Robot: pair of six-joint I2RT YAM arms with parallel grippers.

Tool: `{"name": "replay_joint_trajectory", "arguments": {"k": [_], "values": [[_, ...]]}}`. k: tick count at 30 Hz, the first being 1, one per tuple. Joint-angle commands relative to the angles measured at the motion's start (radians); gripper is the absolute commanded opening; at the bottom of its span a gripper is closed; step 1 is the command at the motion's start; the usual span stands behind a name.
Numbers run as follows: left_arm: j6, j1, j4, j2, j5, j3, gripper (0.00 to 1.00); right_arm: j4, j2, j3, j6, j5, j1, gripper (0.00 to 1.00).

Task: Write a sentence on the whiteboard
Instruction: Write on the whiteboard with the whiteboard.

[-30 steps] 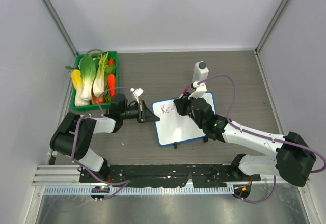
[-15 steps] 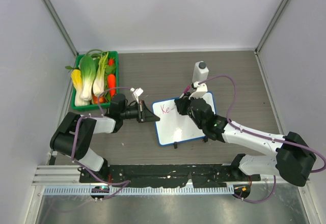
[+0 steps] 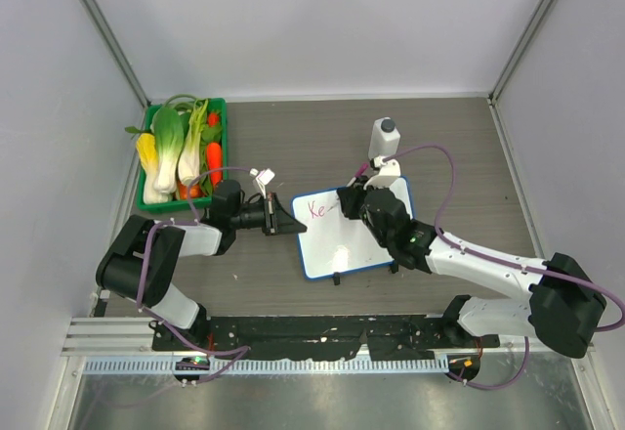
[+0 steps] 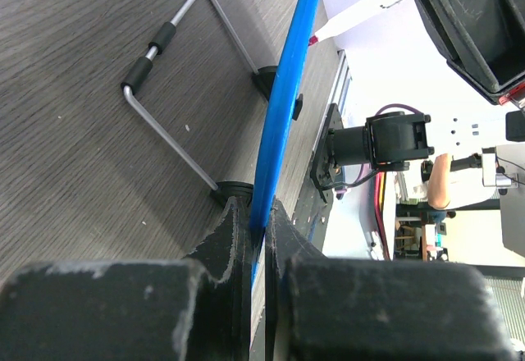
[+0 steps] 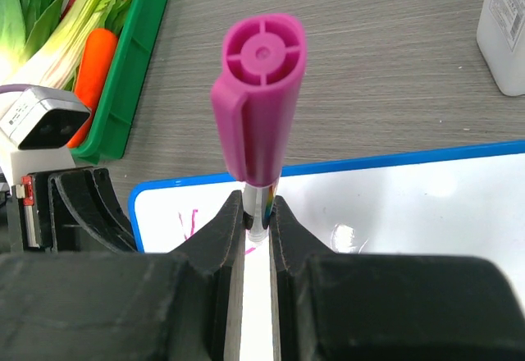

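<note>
The whiteboard [image 3: 344, 242], white with a blue rim and black feet, lies mid-table. Pink-red letters "Ke" of the sentence [image 3: 317, 209] show at its top left corner; part also shows in the right wrist view [image 5: 188, 221]. My left gripper [image 3: 285, 221] is shut on the board's blue left edge [image 4: 283, 107]. My right gripper [image 3: 349, 200] is shut on a marker with a magenta cap [image 5: 259, 98], held upright over the board [image 5: 394, 205] just right of the letters. The marker's tip sticks out of the fingers.
A green tray [image 3: 217, 107] of toy vegetables stands at the back left. A white bottle with a dark cap [image 3: 383, 140] stands just behind the board; it also shows in the right wrist view [image 5: 507, 33]. The board's wire stand [image 4: 176, 90] shows underneath.
My right gripper with the marker has shifted slightly to the right along the board's top. The left arm and the board have not moved.
</note>
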Motion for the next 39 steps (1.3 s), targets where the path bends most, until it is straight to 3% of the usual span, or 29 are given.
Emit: {"name": "replay_joint_trajectory", "arguments": {"k": [1,14,39], "values": [[0.010,-0.012,-0.046,0.015,-0.036,0.013,0.00,-0.006,0.014,0.039,-0.002,0.070,-0.003,0.01],[0.010,-0.015,-0.046,0.023,-0.029,0.013,0.00,0.005,0.051,0.051,0.000,-0.013,-0.003,0.01],[0.010,-0.022,-0.043,0.030,-0.029,0.015,0.00,-0.066,-0.027,-0.037,0.043,-0.003,-0.003,0.01]]}}
